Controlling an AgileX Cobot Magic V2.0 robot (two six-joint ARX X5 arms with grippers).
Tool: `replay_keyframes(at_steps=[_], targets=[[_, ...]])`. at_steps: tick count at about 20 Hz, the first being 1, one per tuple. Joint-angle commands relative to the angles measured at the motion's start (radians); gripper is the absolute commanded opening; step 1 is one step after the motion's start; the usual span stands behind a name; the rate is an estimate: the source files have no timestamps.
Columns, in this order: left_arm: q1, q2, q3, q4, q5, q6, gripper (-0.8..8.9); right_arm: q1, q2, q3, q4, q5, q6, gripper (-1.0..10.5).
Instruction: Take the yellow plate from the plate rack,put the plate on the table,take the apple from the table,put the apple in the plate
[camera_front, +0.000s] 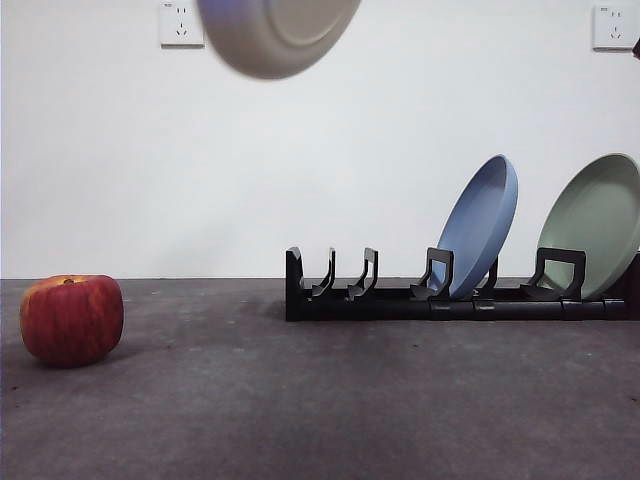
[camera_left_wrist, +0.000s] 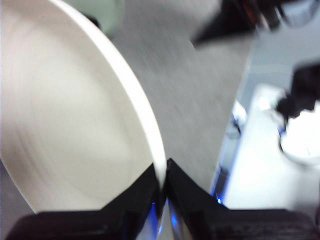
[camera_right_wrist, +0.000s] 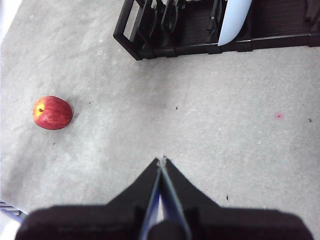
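The cream yellow plate (camera_front: 275, 35) hangs high in the air at the top of the front view, blurred. In the left wrist view my left gripper (camera_left_wrist: 162, 182) is shut on the rim of the yellow plate (camera_left_wrist: 65, 125). The red apple (camera_front: 72, 319) sits on the table (camera_front: 320, 400) at the far left, also seen as the apple (camera_right_wrist: 52, 113) in the right wrist view. The black plate rack (camera_front: 460, 298) stands at the right with its left slots bare. My right gripper (camera_right_wrist: 161, 162) is shut and holds nothing, high above the table (camera_right_wrist: 200, 130).
A blue plate (camera_front: 480, 225) and a pale green plate (camera_front: 595, 222) lean in the rack's right slots. The blue plate (camera_right_wrist: 234, 20) and plate rack (camera_right_wrist: 200, 25) also show in the right wrist view. Two wall sockets (camera_front: 181, 22) sit on the white wall.
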Motion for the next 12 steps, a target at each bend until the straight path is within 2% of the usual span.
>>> replay_keyframes(at_steps=[1, 5, 8, 9, 12], targets=[[-0.093, -0.041, -0.153, 0.002, -0.068, 0.02, -0.06, 0.0, 0.002, 0.006, 0.004, -0.004, 0.007, 0.0], [-0.256, -0.037, -0.352, 0.008, -0.231, 0.023, -0.06, 0.0, 0.002, 0.006, 0.003, -0.004, 0.007, 0.0], [-0.377, -0.02, -0.493, 0.113, -0.405, 0.007, -0.06, 0.0, 0.002, 0.006, -0.005, -0.004, 0.006, 0.0], [-0.394, -0.016, -0.534, 0.15, -0.451, 0.001, -0.06, 0.0, 0.002, 0.006, -0.006, -0.004, 0.006, 0.0], [-0.408, 0.026, -0.62, 0.196, -0.501, -0.039, -0.06, 0.0, 0.002, 0.006, -0.007, -0.004, 0.005, 0.0]])
